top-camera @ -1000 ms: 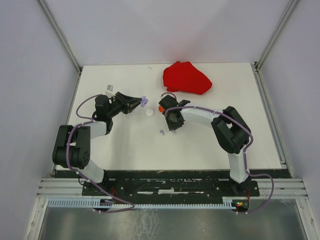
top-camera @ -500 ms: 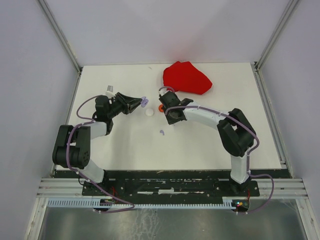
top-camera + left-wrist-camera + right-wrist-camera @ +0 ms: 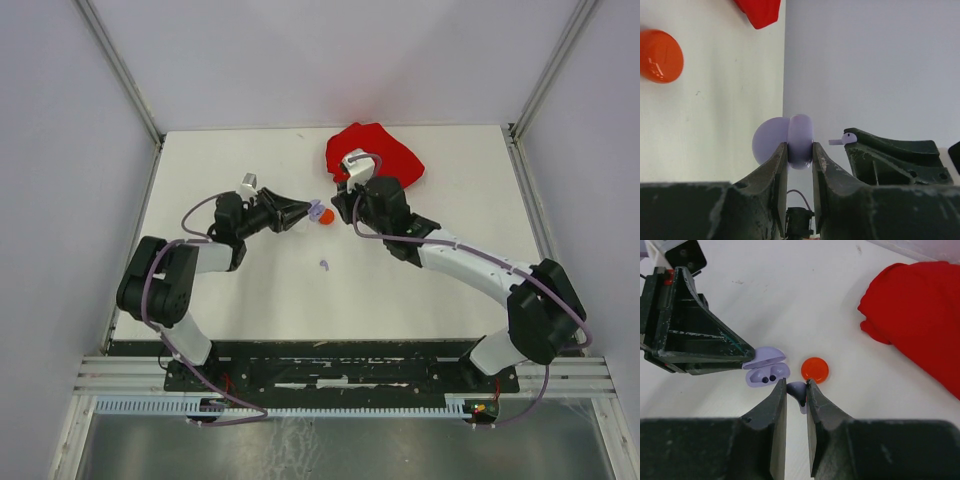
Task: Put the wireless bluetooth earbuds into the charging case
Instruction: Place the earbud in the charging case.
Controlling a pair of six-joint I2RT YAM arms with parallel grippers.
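My left gripper (image 3: 308, 212) is shut on the upper half of an open lilac charging case (image 3: 318, 210), the other half hanging below; its two sockets show empty in the right wrist view (image 3: 767, 371). In its own view the jaws (image 3: 800, 147) pinch the case (image 3: 799, 140) from both sides. My right gripper (image 3: 796, 385) is shut on a lilac earbud (image 3: 799, 391), just right of the case and above the table. That earbud (image 3: 846, 138) also shows at the tip of the right fingers in the left wrist view. A second lilac earbud (image 3: 324, 265) lies on the table nearer the arms.
An orange round case (image 3: 326, 219) (image 3: 815, 369) (image 3: 659, 56) lies shut on the table right beside the lilac case. A crumpled red cloth (image 3: 385, 155) (image 3: 920, 315) sits at the back, just behind my right wrist.
My left gripper carried the lilac case to the right, up to the orange case. My right arm swung back toward the red cloth, its jaws closing on the earbud.
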